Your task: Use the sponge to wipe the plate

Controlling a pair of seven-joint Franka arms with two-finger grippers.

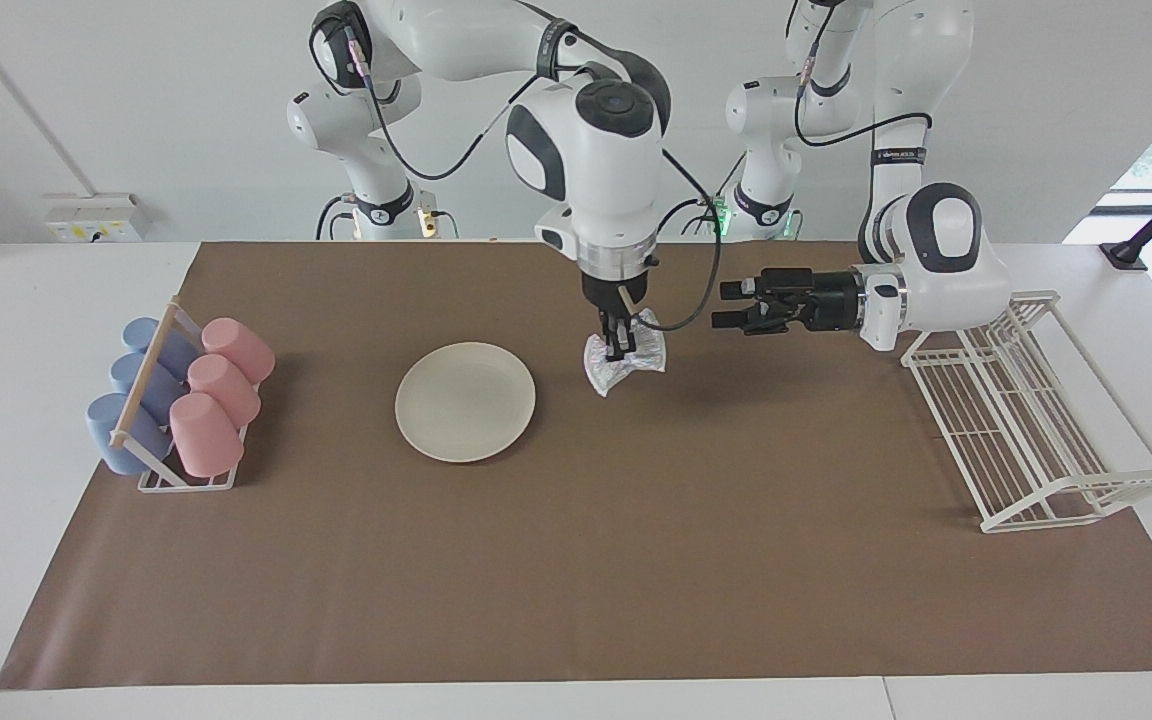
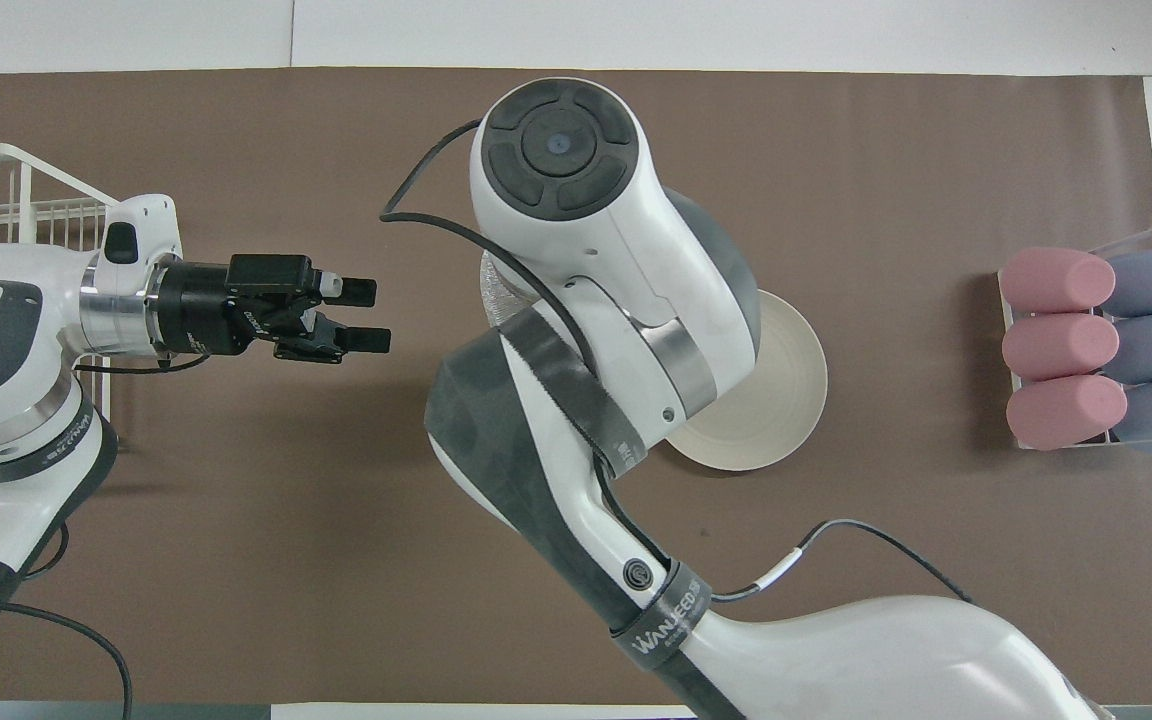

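The cream-white plate [image 1: 465,401] lies flat on the brown mat; in the overhead view my right arm covers part of the plate [image 2: 786,385]. My right gripper [image 1: 619,352] points straight down, shut on the silvery mesh sponge [image 1: 626,364], which hangs over the mat just beside the plate toward the left arm's end. In the overhead view only a grey edge of the sponge [image 2: 498,296] shows under the right wrist. My left gripper [image 1: 724,305] lies level over the mat, open and empty, a short way from the sponge; its spread fingers show as the left gripper [image 2: 376,316] from above.
A rack of pink and blue cups [image 1: 181,400] stands at the right arm's end of the mat. A white wire dish rack [image 1: 1021,420] stands at the left arm's end, just beside the left wrist.
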